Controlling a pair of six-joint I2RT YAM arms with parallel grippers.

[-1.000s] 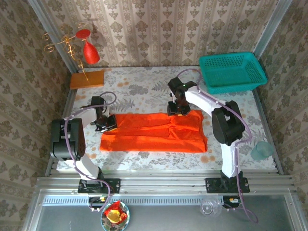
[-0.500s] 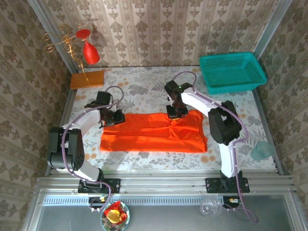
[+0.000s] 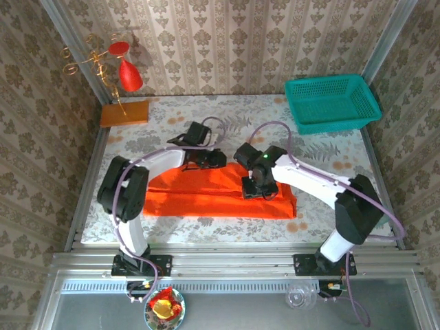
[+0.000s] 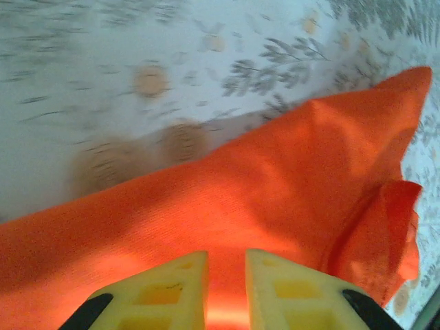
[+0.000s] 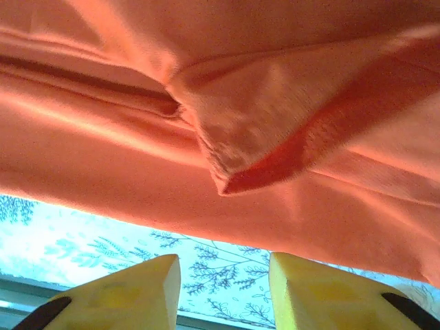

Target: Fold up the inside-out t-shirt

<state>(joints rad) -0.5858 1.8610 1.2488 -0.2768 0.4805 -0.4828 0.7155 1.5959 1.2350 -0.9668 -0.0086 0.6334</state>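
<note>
t-shirt [image 3: 199,203] lies flat as a long band running left to right, mid tabletop [image 3: 172,124], a bit closer to the near edge than the far one. looks already folded lengthwise at least once, with layered edges along the far side.

left gripper [image 3: 208,158] sits at the shirt's far edge, about mid-length. in the left wrist view its fingers [image 4: 165,289] stand close together with a slim gap, orange cloth [image 4: 261,185] right at the tips. can't tell if a layer is pinched or the tips are just resting on it.

right gripper [image 3: 256,187] is over the right half of the band. in the right wrist view the jaws stand moderately apart with nothing between them, bare tabletop showing through the gap. a folded corner [image 5: 240,144] of cloth sits just ahead of them.

handling, my read: light, soft and limp, with no stiffness, so it will sag and drag from any single grip. layers will likely slide over each other and the fold can open. i'd pinch through all layers at an edge or corner, one gripper per end, and lift low and even. a mid-panel grab would likely just bunch it.
</note>
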